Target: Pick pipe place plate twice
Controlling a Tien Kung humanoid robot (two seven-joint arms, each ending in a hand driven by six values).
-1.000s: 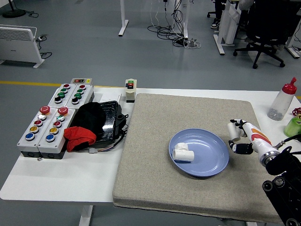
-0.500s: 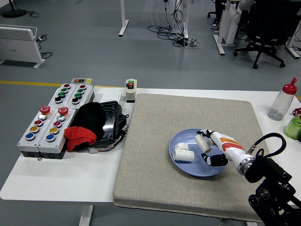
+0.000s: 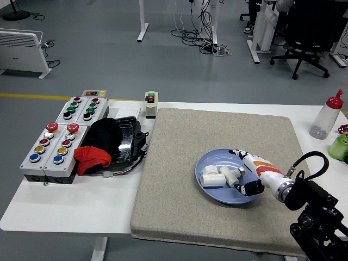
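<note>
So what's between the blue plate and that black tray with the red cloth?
Only bare grey felt mat, seen in the head view, between blue plate and black tray.

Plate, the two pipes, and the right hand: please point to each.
Plate [image 3: 209, 191]: head view, bare near rim.
Left pipe [image 3: 210, 178]: head view, its body.
Right pipe [image 3: 230, 174]: head view, its middle.
Right hand [image 3: 251, 173]: head view, its middle.
</note>
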